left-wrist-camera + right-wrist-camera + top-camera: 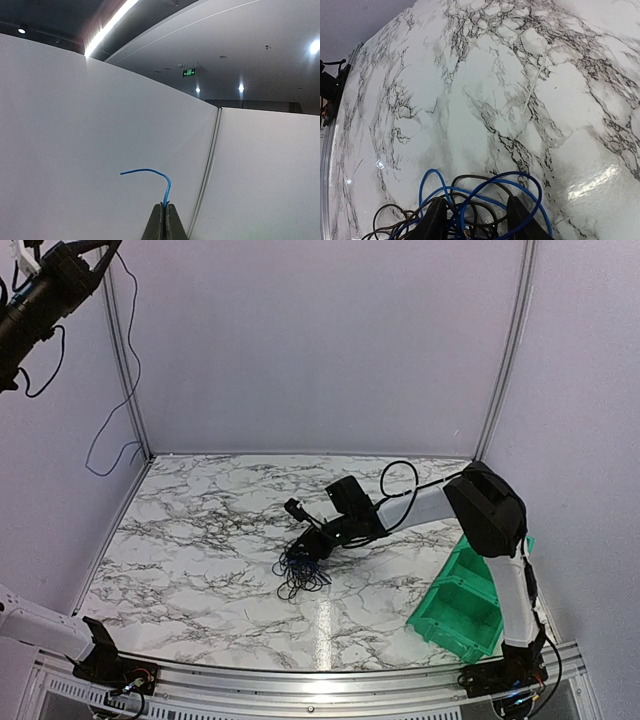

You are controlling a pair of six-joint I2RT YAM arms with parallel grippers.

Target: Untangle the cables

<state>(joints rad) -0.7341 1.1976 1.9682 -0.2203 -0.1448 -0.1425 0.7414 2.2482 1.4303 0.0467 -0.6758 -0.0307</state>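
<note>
The cables [303, 568] lie as a small loopy tangle of thin black and blue wires on the marble table [200, 530], near its middle. My right gripper [312, 544] is low over the tangle. In the right wrist view it [477, 222] is open, its two fingers [435, 220] straddling blue and black loops [490, 192]. My left gripper [105, 248] is raised high at the top left. In the left wrist view it [164, 205] is shut on the end of a blue wire [150, 171]. A thin blue wire [128, 360] hangs from there down the back left wall.
A green bin [465, 600] stands at the right front of the table, beside the right arm's base. White walls with metal corner posts [505, 350] enclose the table. A metal rail [300, 680] runs along the near edge.
</note>
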